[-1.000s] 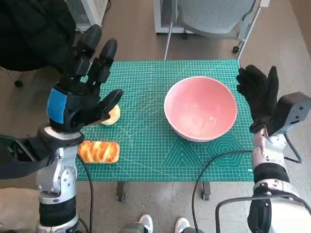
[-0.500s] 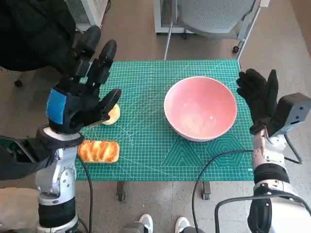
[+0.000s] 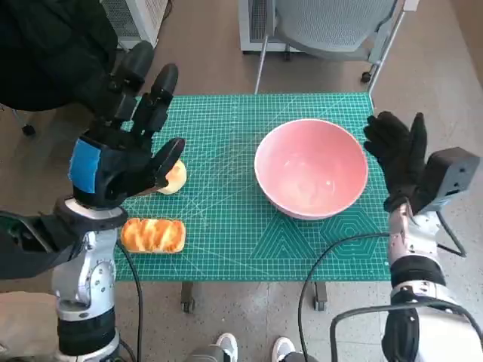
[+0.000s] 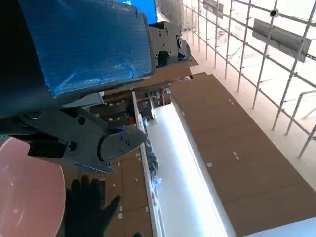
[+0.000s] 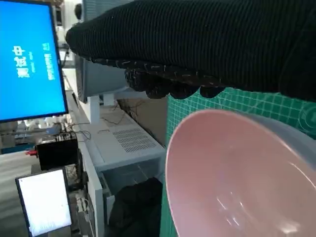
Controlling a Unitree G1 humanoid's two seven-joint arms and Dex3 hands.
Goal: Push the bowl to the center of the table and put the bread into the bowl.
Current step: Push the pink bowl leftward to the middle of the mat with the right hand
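- The desk (image 3: 226, 249) is covered by a green cutting mat with a printed grid.
- The pink bowl (image 3: 312, 167) stands upright on the right half of the desk, nearer the right edge than the left, and holds nothing.
- The bread (image 3: 153, 235), a golden glazed loaf, lies near the front left corner of the desk, well apart from the bowl.
- A small pale roll (image 3: 173, 178) lies by the left edge, behind the bread, partly hidden by the left robot hand.
- The left robot hand (image 3: 121, 147), black with blue tape on its back, is raised above the left edge, fingers spread, holding nothing.
- The right robot hand (image 3: 398, 154), in a black knitted glove, stands at the right edge just beside the bowl, fingers apart and pointing level toward the far side, holding nothing; contact with the bowl's rim cannot be confirmed.
- In the right wrist view the glove lies close above the bowl's rim.
- A grey chair (image 3: 332, 26) stands on the floor beyond the far edge.
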